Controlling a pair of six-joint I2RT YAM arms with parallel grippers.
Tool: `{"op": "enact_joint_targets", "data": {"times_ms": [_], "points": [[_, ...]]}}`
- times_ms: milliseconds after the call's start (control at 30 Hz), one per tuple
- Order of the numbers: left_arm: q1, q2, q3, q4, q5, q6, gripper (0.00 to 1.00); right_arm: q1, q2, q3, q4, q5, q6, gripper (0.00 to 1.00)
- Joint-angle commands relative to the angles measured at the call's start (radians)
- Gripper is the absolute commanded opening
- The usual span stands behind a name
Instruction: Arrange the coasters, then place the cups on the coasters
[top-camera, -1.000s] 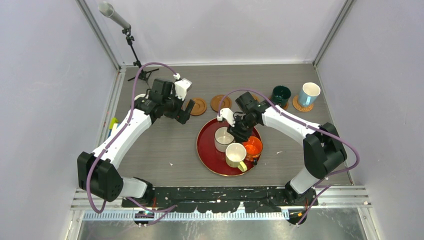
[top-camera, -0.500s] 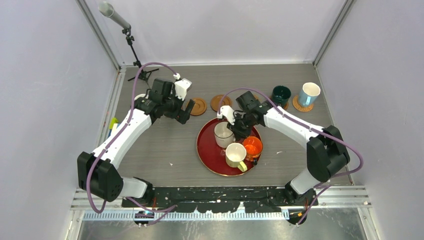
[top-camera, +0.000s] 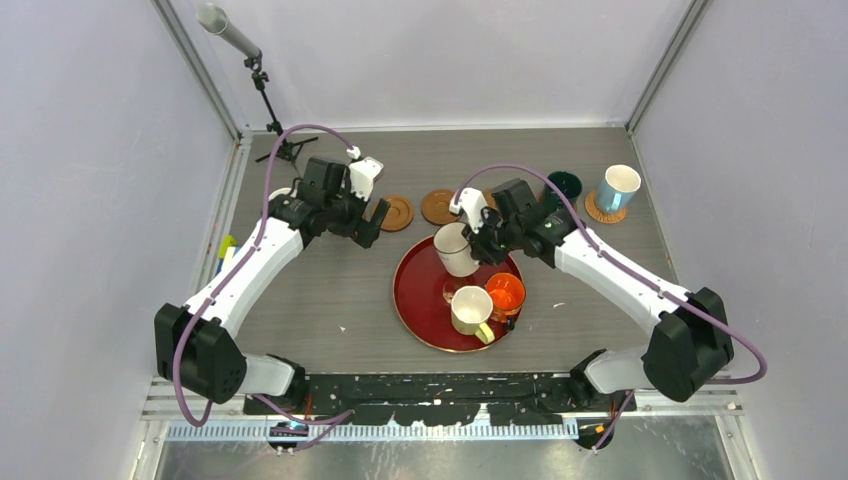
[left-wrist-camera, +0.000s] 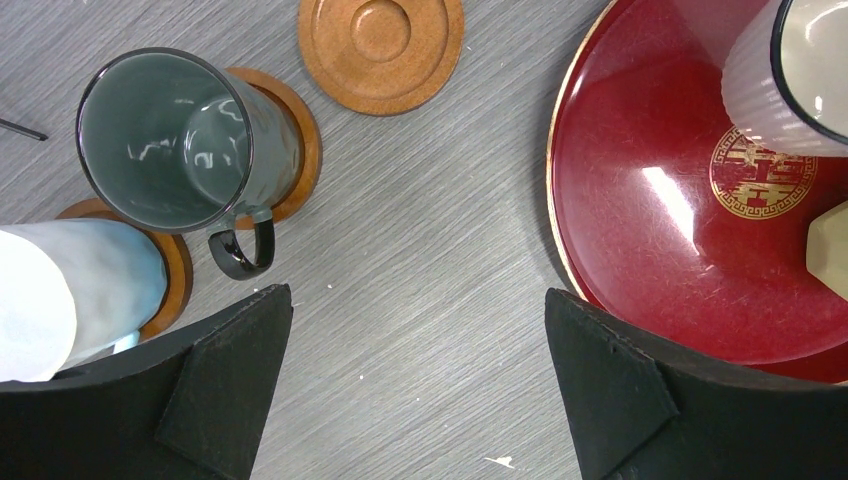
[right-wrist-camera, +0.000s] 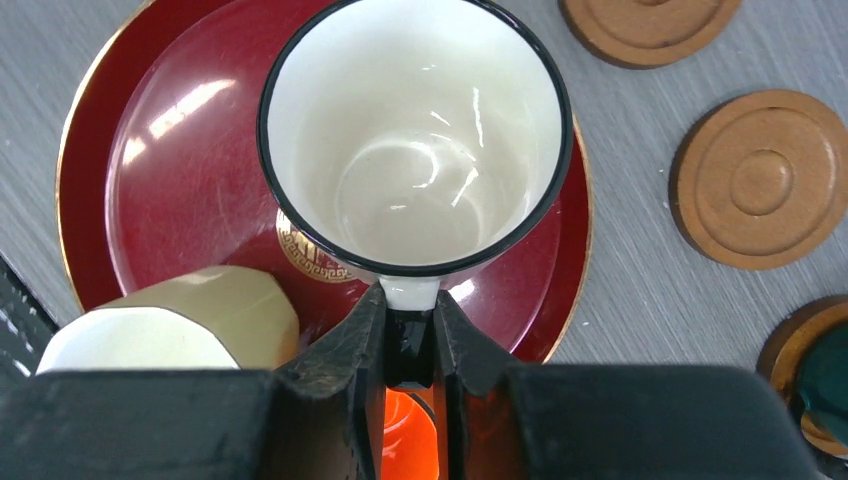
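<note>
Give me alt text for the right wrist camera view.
The right arm's jaws are shut on the handle of a dark-rimmed white cup, over a red tray. A pale yellow cup and an orange cup sit nearer the camera; two bare coasters lie on the table at right.

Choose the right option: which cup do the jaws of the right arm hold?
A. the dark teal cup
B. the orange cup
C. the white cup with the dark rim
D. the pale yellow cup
C: the right wrist view shows the right arm's jaws shut on the handle of the white cup, while the orange cup and the pale yellow cup stand free on the red tray.
</note>
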Motion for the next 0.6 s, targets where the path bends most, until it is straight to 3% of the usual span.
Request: {"op": "enact_joint_targets", "data": {"times_ms": [0,333,433,567], "points": [[0.004,-0.022,0.020,0.030,0.008,0.005,1.00,0.002,-0.075,-0.012,0.207,0.050,0.111,0.01],[0.004,-0.027,0.023,0.024,0.001,0.002,1.00,0.002,0.021,-0.112,0.491,0.007,0.163,0.01],[0.006,-0.037,0.019,0.015,-0.006,0.008,1.00,0.001,0.059,-0.109,0.506,-0.007,0.149,0.01],[0.007,-0.051,0.009,0.007,-0.011,0.011,1.00,0.000,0.099,-0.083,0.405,-0.038,0.087,0.01]]}}
